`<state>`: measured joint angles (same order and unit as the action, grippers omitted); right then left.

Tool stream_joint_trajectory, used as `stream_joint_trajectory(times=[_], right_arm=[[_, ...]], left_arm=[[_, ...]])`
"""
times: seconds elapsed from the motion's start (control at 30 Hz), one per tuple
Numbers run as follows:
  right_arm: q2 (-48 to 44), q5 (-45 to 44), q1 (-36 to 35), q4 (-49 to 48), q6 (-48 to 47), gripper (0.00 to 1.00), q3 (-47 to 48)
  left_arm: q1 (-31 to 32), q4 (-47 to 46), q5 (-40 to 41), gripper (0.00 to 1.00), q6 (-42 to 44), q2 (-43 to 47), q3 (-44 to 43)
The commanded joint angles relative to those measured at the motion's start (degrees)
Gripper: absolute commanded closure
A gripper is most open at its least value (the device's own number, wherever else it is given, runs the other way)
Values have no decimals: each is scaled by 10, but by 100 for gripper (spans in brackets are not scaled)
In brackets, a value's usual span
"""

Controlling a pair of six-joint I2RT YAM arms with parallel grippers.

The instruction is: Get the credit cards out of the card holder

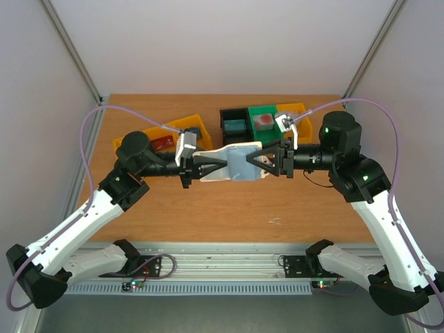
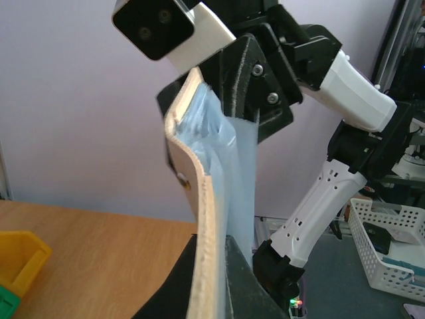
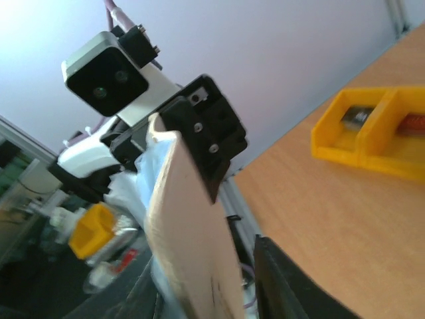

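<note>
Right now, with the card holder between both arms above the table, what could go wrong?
1. The card holder is up in the air over the table, with the left gripper shut on one end. If that grip slips, it may fall.
2. The right gripper is very close to the left one, so their fingers might collide.

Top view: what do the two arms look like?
The left arm and right arm have white links, black joints. The left tool and right tool are black and triangular, each with a white camera box. A lilac cable follows each arm.
</note>
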<state>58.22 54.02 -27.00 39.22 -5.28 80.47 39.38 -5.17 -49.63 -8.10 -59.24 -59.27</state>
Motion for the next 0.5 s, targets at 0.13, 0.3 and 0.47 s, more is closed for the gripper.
stream_joint_trajectory(times=[0.13,0.3,0.47], right_arm=[[-15,-9,-4,7,-54,42,27],[-7,-6,-4,44,-54,40,48],[-5,-24,-6,-4,19,43,18]], left_arm=[[7,-70,34,100,13,66,38],[7,-89,36,100,-3,88,55],[7,-107,40,100,-15,94,65]])
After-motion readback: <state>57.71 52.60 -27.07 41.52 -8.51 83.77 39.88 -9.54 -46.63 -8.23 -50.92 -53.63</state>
